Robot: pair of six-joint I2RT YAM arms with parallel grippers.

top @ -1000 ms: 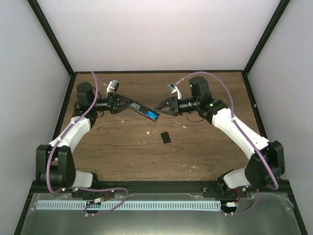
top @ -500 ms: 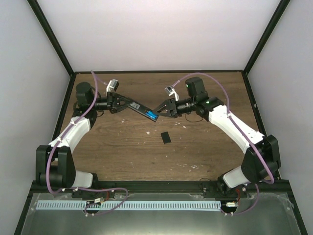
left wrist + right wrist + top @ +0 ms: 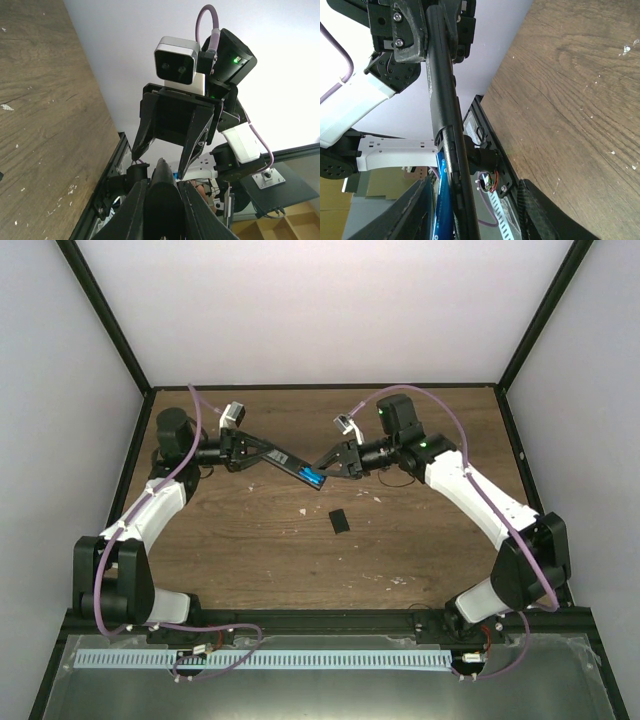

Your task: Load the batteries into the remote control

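My left gripper (image 3: 262, 452) is shut on the remote control (image 3: 292, 466), a slim black bar held above the table with its slot end pointing right. A blue battery (image 3: 316, 478) lies in that slot; it also shows in the right wrist view (image 3: 442, 202). I cannot make out a second battery. My right gripper (image 3: 327, 466) is open, with its fingers on either side of the remote's slot end (image 3: 451, 150). In the left wrist view the remote (image 3: 162, 200) sits between my left fingers, and the right gripper (image 3: 170, 125) faces it, open.
A small squarish black cover (image 3: 339, 521) lies on the wooden table (image 3: 420, 550) in front of the remote. A tiny white scrap (image 3: 305, 511) lies to its left. Black frame rails border the table.
My right gripper has moved only slightly, and its open fingers still straddle the slot end. The left arm and remote have hardly moved.
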